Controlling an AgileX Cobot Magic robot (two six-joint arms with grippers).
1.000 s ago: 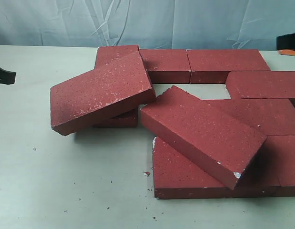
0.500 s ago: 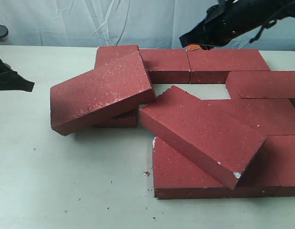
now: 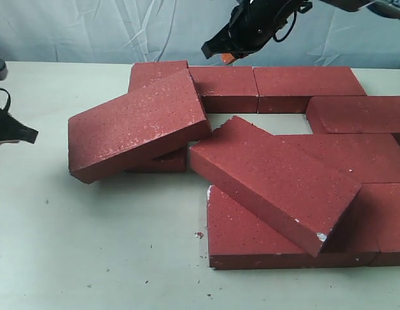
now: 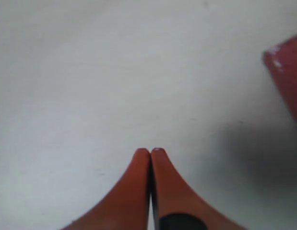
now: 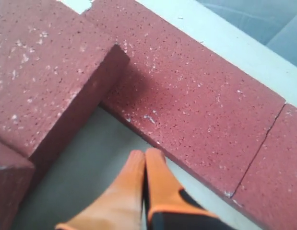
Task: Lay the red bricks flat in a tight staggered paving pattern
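Observation:
Several red bricks lie on the pale table. One brick (image 3: 135, 126) leans tilted on a flat brick (image 3: 162, 161) at the left. Another tilted brick (image 3: 274, 177) rests across the front flat bricks (image 3: 248, 236). A row of flat bricks (image 3: 225, 84) runs along the back. My right gripper (image 3: 225, 55) hangs shut above the back row; its tips (image 5: 146, 154) are over the bare gap between a flat brick (image 5: 196, 96) and the tilted one (image 5: 47, 81). My left gripper (image 3: 15, 134) is shut at the left edge, tips (image 4: 149, 152) over bare table, a brick corner (image 4: 287, 72) nearby.
More flat bricks (image 3: 358, 113) fill the right side. A wrinkled blue-grey cloth (image 3: 122, 29) hangs behind the table. Small red crumbs (image 3: 199, 235) dot the front of the table (image 3: 90, 245), which is bare on the left and front.
My right arm has swept in from the right edge to above the back row's left part. My left gripper has shifted a little toward the front.

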